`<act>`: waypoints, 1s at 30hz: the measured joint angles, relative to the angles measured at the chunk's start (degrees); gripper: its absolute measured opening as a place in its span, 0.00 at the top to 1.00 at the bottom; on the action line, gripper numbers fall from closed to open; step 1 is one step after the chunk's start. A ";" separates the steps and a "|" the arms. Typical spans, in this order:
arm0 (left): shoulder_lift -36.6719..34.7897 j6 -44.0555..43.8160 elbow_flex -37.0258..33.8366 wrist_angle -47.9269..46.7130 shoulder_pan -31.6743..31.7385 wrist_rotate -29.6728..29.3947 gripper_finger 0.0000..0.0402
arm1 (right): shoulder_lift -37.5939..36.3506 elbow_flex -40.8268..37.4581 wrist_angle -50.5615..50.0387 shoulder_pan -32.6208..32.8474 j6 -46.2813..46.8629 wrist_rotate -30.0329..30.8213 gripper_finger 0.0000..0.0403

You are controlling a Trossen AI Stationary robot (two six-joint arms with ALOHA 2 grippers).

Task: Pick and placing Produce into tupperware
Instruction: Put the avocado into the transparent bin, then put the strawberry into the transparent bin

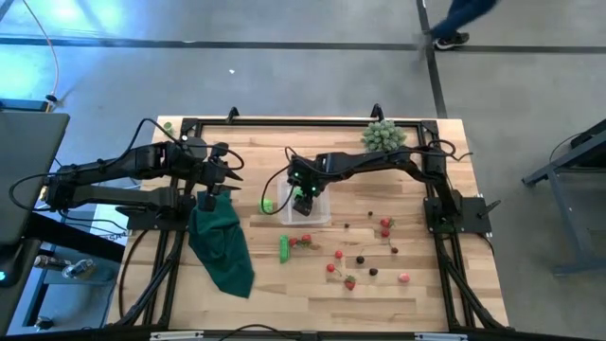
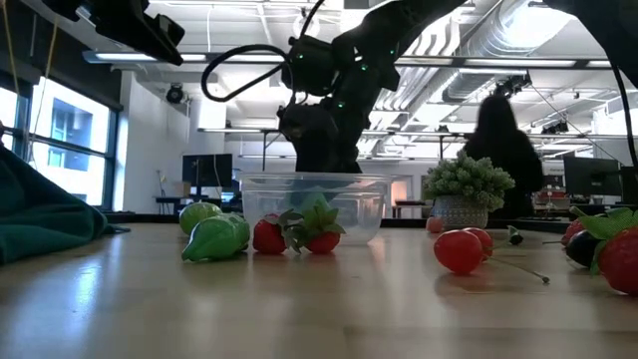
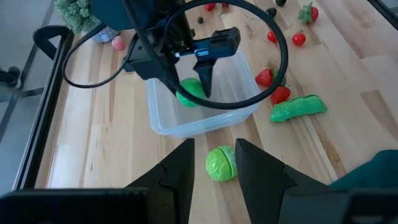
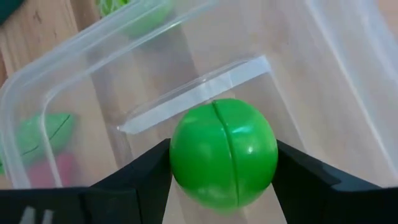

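Observation:
The clear tupperware (image 1: 327, 214) stands mid-table. My right gripper (image 4: 224, 163) is inside its walls, shut on a bright green ball (image 4: 224, 152), which also shows in the left wrist view (image 3: 189, 93). My left gripper (image 3: 214, 158) is open and empty, high above the table to the container's left (image 1: 225, 178). A green lettuce-like piece (image 3: 221, 163) lies on the table beside the container's left wall. A green pod (image 1: 284, 248), strawberries (image 2: 321, 234) and small red and dark pieces (image 1: 365, 260) lie scattered on the table near the container. My right gripper pinches the green ball by its two opposite sides (image 4: 180, 155) between its two fingers. The fingers come from above, pointing down into the container. The ball sits low inside the container walls; whether it touches the floor I cannot tell.
A dark green cloth (image 1: 222, 248) lies under my left arm at the table's left. A pale green spiky plant (image 1: 383, 135) in a pot stands at the far edge. A person (image 2: 503, 140) is in the room behind the table.

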 joint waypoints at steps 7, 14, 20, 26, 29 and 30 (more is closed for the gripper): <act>0.01 -0.01 0.00 0.02 0.00 -0.02 0.74 | 0.00 0.00 -0.13 0.04 0.01 0.49 0.34; 0.00 -0.01 0.00 0.02 0.00 -0.02 0.74 | 0.00 0.02 0.54 -0.07 -0.13 0.53 0.29; 0.00 0.00 0.00 0.02 0.00 -0.02 0.74 | -0.02 4.51 -4.02 -0.17 -0.12 0.02 0.28; 0.00 -0.01 0.00 0.02 0.00 -0.02 0.74 | -0.22 15.26 -13.58 0.03 -4.23 3.54 0.28; 0.00 -0.02 0.00 0.02 0.00 -0.02 0.74 | -0.22 21.25 -18.20 0.53 -6.07 4.78 0.28; 0.00 -0.01 0.00 0.02 0.00 -0.02 0.74 | -0.22 23.24 -20.12 0.83 -6.49 5.13 0.28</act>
